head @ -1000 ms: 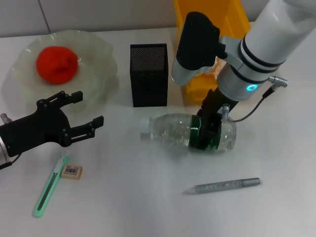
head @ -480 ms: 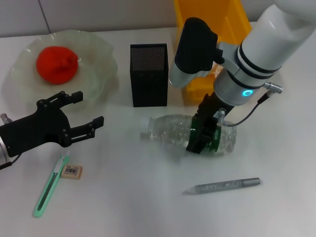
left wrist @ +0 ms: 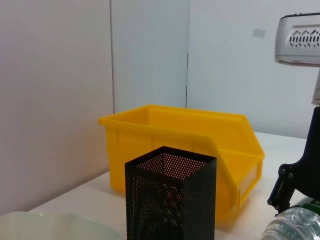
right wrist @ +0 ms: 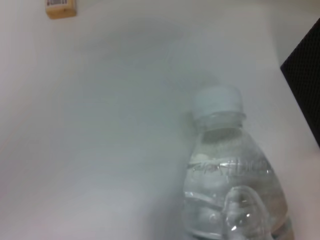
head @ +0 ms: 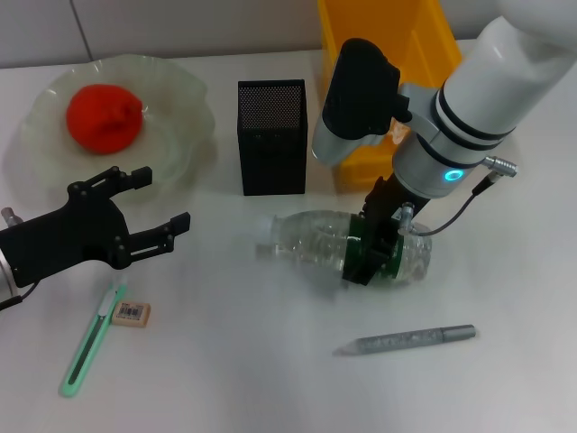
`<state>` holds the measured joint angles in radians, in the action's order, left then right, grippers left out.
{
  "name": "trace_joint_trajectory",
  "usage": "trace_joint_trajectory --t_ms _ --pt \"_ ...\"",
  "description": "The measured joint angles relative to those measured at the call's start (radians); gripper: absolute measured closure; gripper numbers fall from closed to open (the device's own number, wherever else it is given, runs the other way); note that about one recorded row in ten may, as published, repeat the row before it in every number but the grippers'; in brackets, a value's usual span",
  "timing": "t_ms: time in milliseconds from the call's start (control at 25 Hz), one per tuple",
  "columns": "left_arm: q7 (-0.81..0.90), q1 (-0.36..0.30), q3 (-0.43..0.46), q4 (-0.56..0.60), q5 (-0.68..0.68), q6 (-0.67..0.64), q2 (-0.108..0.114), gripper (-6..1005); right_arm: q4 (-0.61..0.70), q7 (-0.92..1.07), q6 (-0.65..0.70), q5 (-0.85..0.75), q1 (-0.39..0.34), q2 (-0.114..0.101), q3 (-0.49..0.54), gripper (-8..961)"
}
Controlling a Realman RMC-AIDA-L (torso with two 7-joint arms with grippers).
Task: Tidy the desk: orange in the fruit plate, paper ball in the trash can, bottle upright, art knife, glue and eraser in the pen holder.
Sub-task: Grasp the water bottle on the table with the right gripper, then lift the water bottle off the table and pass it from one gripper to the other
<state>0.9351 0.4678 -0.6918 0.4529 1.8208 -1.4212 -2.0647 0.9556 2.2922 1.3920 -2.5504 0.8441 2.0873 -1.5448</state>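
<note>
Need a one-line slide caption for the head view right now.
Right end effector straddles the lying water bottle; left end effector hovers open near the fruit plate holding the orange.

1. Orange (head: pixel 105 117): red-orange, in a pale translucent green fruit plate (head: pixel 185 99).
2. Pen holder (head: pixel 271 137): black perforated mesh.
3. Bin (head: pixel 383 36): bright yellow.
4. Bottle (head: pixel 315 242): clear, white cap, green label band.
5. Art knife (head: pixel 90 339): mint green.
6. Eraser (head: pixel 132 313): tan, with white barcode label.
7. Glue (head: pixel 406 339): speckled grey.
8. Table (head: pixel 225 379): plain white.
</note>
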Motion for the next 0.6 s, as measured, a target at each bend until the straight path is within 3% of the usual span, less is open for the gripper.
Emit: trace_joint_trajectory --t_ms 480,600 --pt "-0.001 -0.004 0.000 -0.002 0.000 -0.004 0.000 142 -0.008 -0.002 0.002 0.003 -0.005 -0.003 0.008 169" --pt "-0.001 -0.004 0.000 -0.002 0.000 -0.004 0.000 142 0.049 -0.021 0.001 0.004 -0.054 -0.001 0.001 180"
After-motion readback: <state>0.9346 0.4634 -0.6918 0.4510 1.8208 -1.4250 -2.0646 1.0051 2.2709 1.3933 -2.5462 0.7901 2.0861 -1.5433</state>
